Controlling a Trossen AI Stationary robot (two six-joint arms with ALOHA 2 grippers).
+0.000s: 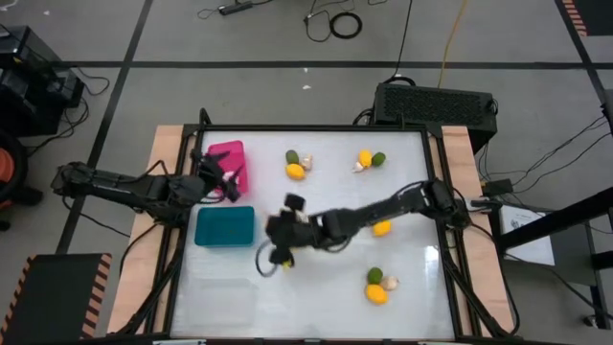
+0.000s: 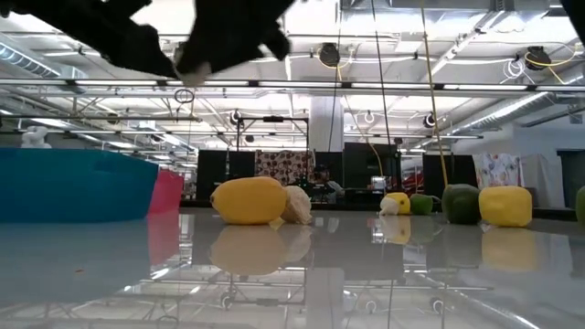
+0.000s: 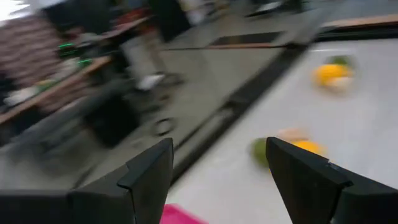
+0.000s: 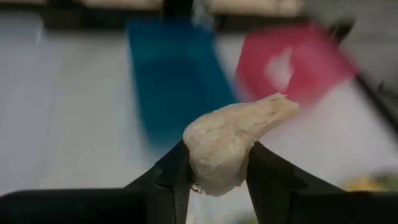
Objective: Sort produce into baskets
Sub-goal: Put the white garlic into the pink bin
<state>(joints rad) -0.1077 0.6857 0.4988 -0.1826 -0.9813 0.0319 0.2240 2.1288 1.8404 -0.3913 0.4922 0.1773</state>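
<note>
Glossy white table [image 1: 316,278], right end effector [image 4: 216,177] pinching lumpy pale garlic bulb [image 4: 233,140], left end effector [image 3: 217,165] wide over pink basket [image 1: 230,163].

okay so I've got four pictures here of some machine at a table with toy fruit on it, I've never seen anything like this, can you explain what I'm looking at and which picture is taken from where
This is a robot with two dark arms working at a white table. One picture looks straight down from above, one looks level across the tabletop, and two come from cameras on the arms' wrists.

On the table lie small toy produce pieces, yellow, green and whitish, plus a pink basket and a teal basket.

The right end effector is shut on a pale garlic bulb, beside the teal basket. The left end effector is open and empty, over the pink basket.
</note>
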